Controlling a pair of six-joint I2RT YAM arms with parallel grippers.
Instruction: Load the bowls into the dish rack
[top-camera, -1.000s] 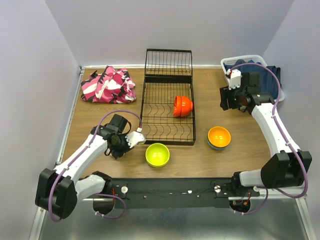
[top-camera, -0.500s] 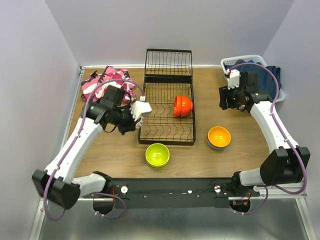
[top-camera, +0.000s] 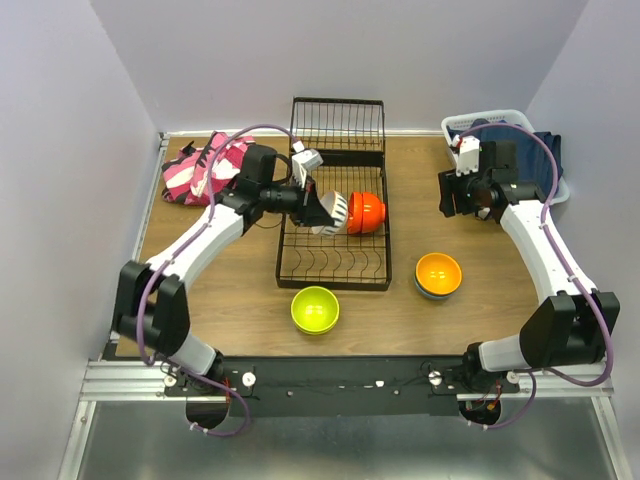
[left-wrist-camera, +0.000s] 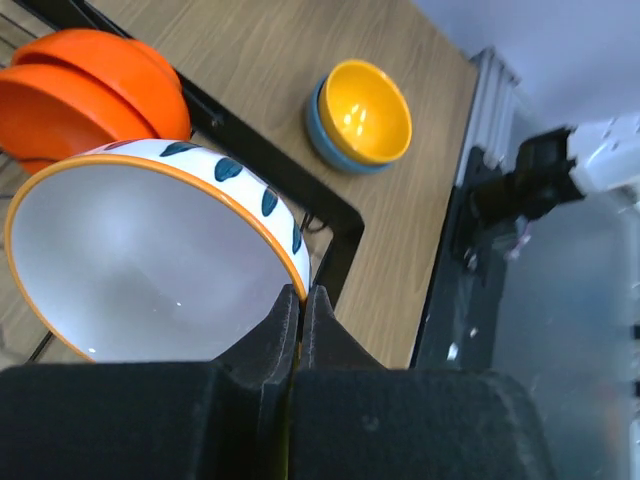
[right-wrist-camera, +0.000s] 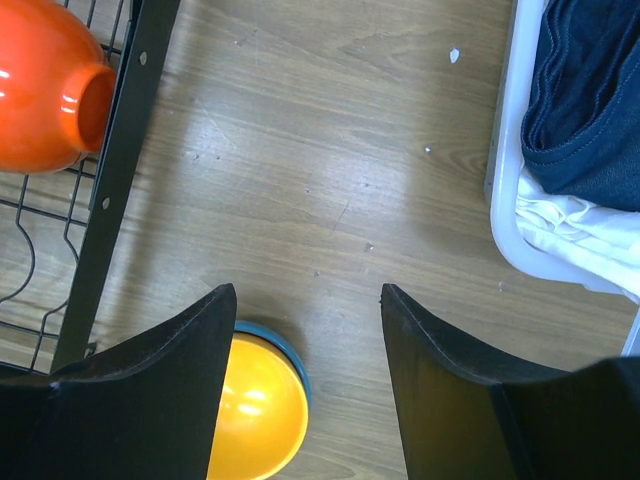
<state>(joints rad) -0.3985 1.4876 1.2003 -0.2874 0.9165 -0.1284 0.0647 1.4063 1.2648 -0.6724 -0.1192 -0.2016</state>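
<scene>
My left gripper (top-camera: 318, 205) is shut on the rim of a cream-white bowl (left-wrist-camera: 150, 260) with blue marks and an orange edge, held on its side over the black wire dish rack (top-camera: 300, 262), right beside a red-orange bowl (top-camera: 366, 211) that stands in the rack. The white bowl also shows in the top view (top-camera: 330, 212). A lime green bowl (top-camera: 314, 309) sits on the table in front of the rack. An orange bowl (top-camera: 438, 271) is nested in a blue bowl (right-wrist-camera: 290, 360) to the rack's right. My right gripper (right-wrist-camera: 305, 300) is open and empty above the table behind the orange bowl.
A white laundry basket (top-camera: 555, 172) with dark blue cloth stands at the back right, close to my right arm. A pink camouflage cloth (top-camera: 200, 170) lies at the back left. The rack's upright wire section (top-camera: 338, 125) stands at the back.
My left arm has swung from the table's front left up and over the rack, carrying the white bowl to beside the red-orange bowl. The right arm has barely moved.
</scene>
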